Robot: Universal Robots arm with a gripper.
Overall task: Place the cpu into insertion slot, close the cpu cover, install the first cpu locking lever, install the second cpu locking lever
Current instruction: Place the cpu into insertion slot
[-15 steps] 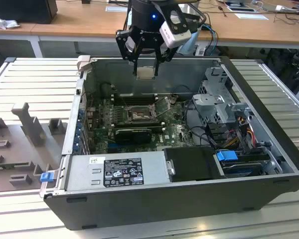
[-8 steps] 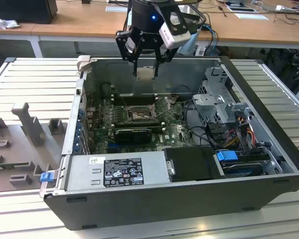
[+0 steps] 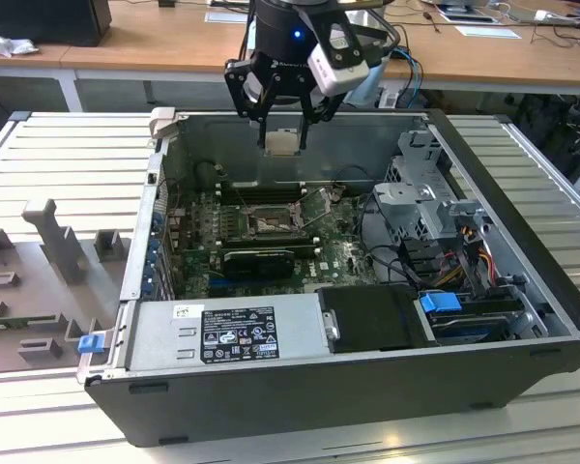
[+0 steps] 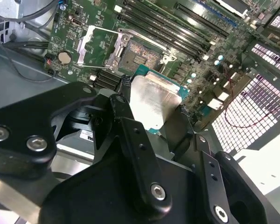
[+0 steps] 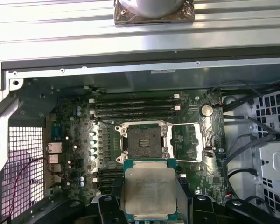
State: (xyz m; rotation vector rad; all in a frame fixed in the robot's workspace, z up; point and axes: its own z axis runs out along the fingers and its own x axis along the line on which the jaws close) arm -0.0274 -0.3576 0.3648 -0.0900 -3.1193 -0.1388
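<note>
Cpu is held clamped between the fingers of the gripper, high above the empty insertion slot. Socket pins could get bent if it's set down tilted or off-centre.

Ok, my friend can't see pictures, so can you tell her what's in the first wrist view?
The gripper holds the cpu, a flat silvery square, in the air over an open computer case. Beyond it, on the green circuit board, the insertion slot sits uncovered and empty.
</note>
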